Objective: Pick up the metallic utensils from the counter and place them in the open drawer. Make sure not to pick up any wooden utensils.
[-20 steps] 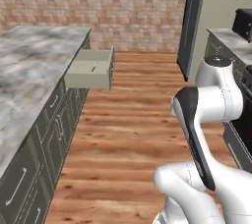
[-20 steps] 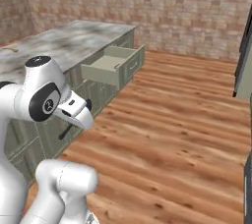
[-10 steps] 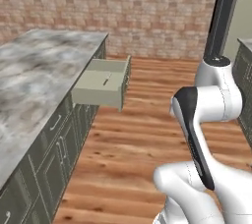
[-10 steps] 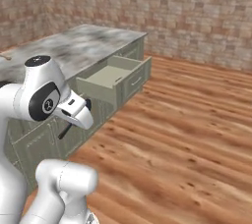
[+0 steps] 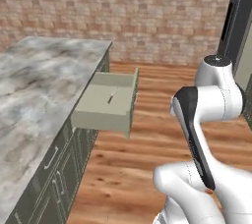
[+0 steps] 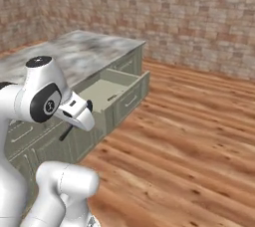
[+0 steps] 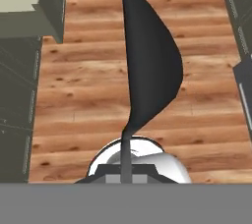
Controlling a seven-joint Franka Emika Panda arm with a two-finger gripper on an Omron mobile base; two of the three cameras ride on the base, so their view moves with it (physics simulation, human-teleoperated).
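The dark grey spoon (image 7: pixel 150 66) is being pinched by the claw (image 7: pixel 127 161); it should be lowered gently into the open drawer (image 5: pixel 106 101).

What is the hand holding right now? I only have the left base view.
Observer: The hand view shows the hand shut on a dark grey spoon, with the bowl pointing away from it.
Operator: Is the spoon over the drawer yet?
Observer: No. In the hand view the wooden floor lies behind the spoon, and the open drawer sits off at the upper left corner.
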